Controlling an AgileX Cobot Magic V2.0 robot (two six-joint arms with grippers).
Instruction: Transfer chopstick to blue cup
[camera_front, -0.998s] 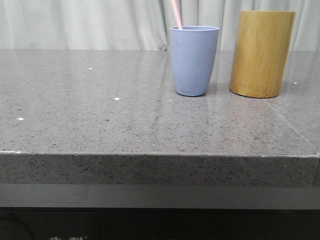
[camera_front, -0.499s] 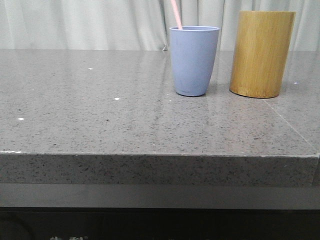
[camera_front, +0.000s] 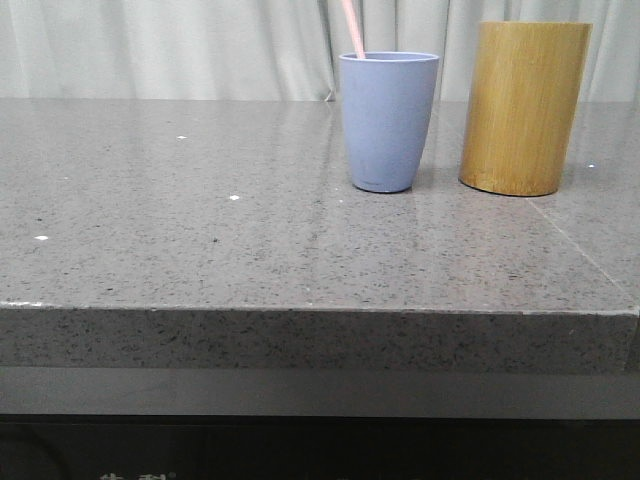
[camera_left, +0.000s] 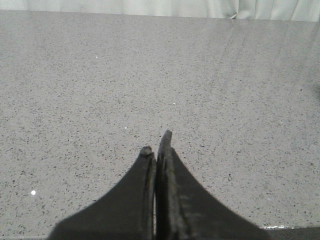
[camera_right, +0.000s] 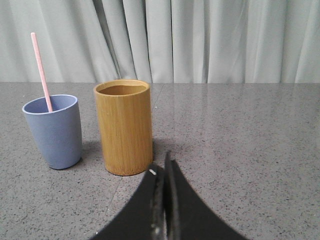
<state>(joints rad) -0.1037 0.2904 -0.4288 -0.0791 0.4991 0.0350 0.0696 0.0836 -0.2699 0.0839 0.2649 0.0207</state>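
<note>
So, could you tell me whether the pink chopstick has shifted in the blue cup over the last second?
No. The chopstick leans at the same angle on the blue cup rim, unchanged relative to the bamboo holder.

— What's hidden from me?
— My chopstick (camera_front: 352, 28) runs off the front view's top edge, and its lower end is hidden inside the cup (camera_front: 387, 120).
— And the bamboo holder (camera_right: 123, 126)?
— I can see only part of its inside.
</note>
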